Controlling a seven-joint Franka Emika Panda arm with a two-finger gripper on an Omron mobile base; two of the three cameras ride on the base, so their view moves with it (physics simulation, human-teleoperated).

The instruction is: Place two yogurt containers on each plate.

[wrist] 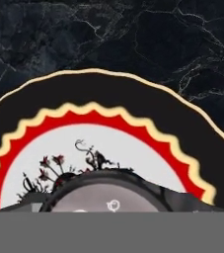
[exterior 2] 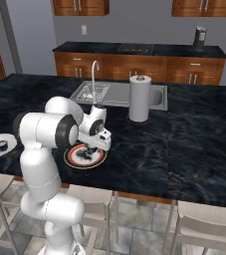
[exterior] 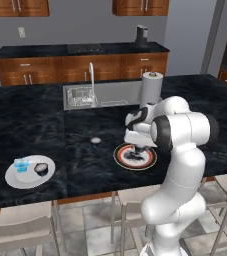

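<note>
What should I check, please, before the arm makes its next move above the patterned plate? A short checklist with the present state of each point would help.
1. Gripper is above the patterned plate: ok.
2. Dark cup is low over that plate's centre: ok.
3. Jaws open or shut: cannot tell, the fingertips are hidden.
4. Cup already resting on the plate: cannot tell.
5. White plate holds two cups, the blue cup and another dark cup: ok.
6. Last cup lies on the counter, not on a plate: not ok.

Home kitchen: sink [exterior: 80, 97], wooden cabinets [exterior: 85, 67], marble island counter [exterior: 30, 125]
</note>
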